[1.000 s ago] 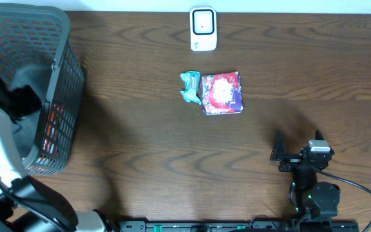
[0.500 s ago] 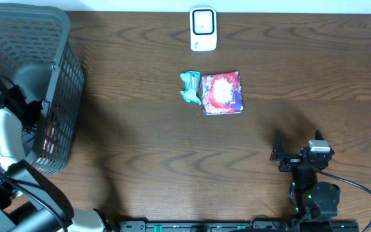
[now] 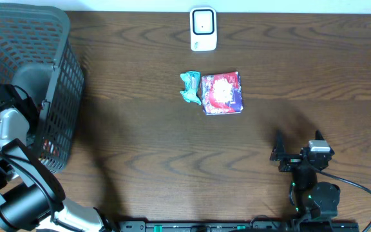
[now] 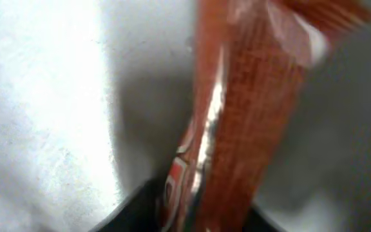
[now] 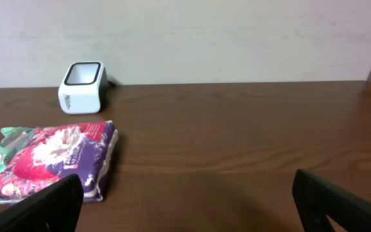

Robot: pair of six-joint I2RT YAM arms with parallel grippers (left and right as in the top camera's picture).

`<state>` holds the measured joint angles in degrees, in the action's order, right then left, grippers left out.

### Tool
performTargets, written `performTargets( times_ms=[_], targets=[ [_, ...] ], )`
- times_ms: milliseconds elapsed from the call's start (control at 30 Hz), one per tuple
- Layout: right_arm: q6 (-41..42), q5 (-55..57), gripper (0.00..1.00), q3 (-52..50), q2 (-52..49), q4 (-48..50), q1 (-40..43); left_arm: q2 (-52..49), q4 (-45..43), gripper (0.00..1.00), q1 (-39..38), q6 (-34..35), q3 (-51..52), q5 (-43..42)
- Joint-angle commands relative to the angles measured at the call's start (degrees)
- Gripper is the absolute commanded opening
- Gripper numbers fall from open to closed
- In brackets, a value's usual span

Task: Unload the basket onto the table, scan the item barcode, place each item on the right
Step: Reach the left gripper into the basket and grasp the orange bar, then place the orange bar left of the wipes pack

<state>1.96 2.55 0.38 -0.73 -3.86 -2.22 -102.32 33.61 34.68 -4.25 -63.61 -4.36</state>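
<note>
- Overhead: the left gripper (image 3: 13,98) is reaching down inside the grey plastic mesh basket (image 3: 60,71) at the left edge of the dark wooden table (image 3: 140,148). The small white box-shaped barcode scanner (image 3: 203,29) stands at the far edge, well apart from the basket. Nothing is in front of the scanner, so I judge the scan is not yet done and the work is at the picking-up stage.
- Overhead: a red and purple flat snack packet (image 3: 222,93) and a crumpled teal wrapper (image 3: 190,87) lie touching each other near the scanner. Whether either has been scanned cannot be told.
- Overhead: the right gripper (image 3: 299,140) rests at the near right, spread wide and empty.
- Left wrist: a shiny orange-red foil packet (image 4: 237,116) fills the blurred view, rising from right at the hand's dark base against the pale basket floor. The fingers are not distinct, so I cannot tell whether they have clamped on the packet or only flank it.
- Left to do, as I judge it: secure the packet, lift it out, carry it to the scanner and present its barcode.
- Right wrist: both dark fingers stand far apart with only bare table between them, facing the scanner and the two table items.
</note>
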Motion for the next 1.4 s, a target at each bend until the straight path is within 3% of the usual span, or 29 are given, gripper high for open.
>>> performTargets(
  times_ms=[0, 67, 333, 400, 567, 633, 800, 900, 1033, 1100, 1167, 1367],
  targets=[
    [0.57, 0.13, 0.99, -0.07, 0.09, -0.22, -0.02, 0.28, 1.05, 0.19, 0.02, 2.36, -2.47, 0.09],
    [0.57, 0.13, 0.99, -0.07, 0.09, -0.22, -0.02, 2.73, 1.68, 0.08, 0.02, 3.15, -4.52, 0.04],
    [0.57, 0.13, 0.99, -0.07, 0.09, -0.22, -0.02, 19.12, -3.87, 0.07, 0.02, 14.29, -11.52, -8.09],
    [0.57, 0.13, 0.99, -0.07, 0.09, -0.22, -0.02, 23.93, -7.87, 0.07, 0.02, 19.93, -11.63, -10.97],
    [0.57, 0.13, 0.99, -0.07, 0.09, -0.22, -0.02, 35.74, -21.2, 0.08, -0.83, 44.35, -11.63, -23.78],
    [0.57, 0.13, 0.99, -0.07, 0.09, -0.22, -0.02, 38.93, -27.56, 0.08, -4.09, 47.01, -11.63, -29.27],
    [0.57, 0.13, 0.99, -0.07, 0.09, -0.22, -0.02, 41.53, -29.09, 0.07, -16.63, 45.4, -11.63, -31.26],
    [0.57, 0.13, 0.99, -0.07, 0.09, -0.22, -0.02, 40.19, -22.38, 0.08, -29.79, 37.7, -11.61, -31.21],
    [0.57, 0.13, 0.99, -0.09, 0.09, -0.22, -0.02, 36.46, -17.18, 0.07, -40.17, 28.87, -11.61, -30.1],
    [0.57, 0.13, 0.99, -0.07, 0.09, -0.22, -0.02, 34.07, -15.02, 0.08, -44.15, 26.51, -11.61, -26.38],
    [0.57, 0.13, 0.99, -0.09, 0.09, -0.22, -0.02, 29.9, -11.69, 0.07, -49.11, 24.83, -11.61, -16.61],
    [0.57, 0.13, 0.99, -0.07, 0.09, -0.22, -0.02, 19.26, -6.67, 0.08, -55.93, 20.02, -11.61, -0.66]
  ],
)
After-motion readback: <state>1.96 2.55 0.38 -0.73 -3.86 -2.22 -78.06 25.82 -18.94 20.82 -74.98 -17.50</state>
